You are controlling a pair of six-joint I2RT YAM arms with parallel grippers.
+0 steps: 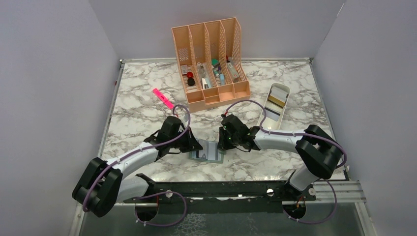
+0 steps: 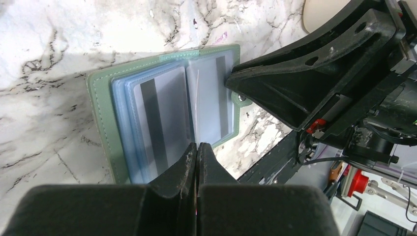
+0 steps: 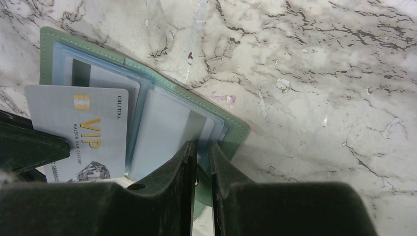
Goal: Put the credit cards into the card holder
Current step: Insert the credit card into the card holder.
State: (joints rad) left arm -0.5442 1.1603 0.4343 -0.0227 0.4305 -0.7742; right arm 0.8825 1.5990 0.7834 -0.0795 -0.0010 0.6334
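The card holder (image 1: 206, 155) lies open on the marble, green cover (image 2: 101, 113) down and blue-grey pockets up, with striped cards in the sleeves. My left gripper (image 1: 198, 146) (image 2: 197, 146) is shut on a silver VIP credit card (image 3: 88, 132), which stands on edge over the holder's left half. The left wrist view shows that card only as a thin pale line (image 2: 197, 98). My right gripper (image 1: 223, 144) (image 3: 202, 145) is shut on the holder's green snap tab at its right edge (image 3: 236, 130). More credit cards, gold (image 1: 278, 98) and dark, lie in the white tray.
A long white tray (image 1: 265, 118) sits at the right, behind my right arm. A peach slotted organizer (image 1: 211, 59) with small items stands at the back centre. A pink highlighter (image 1: 163, 98) lies at the back left. Grey walls close in both sides.
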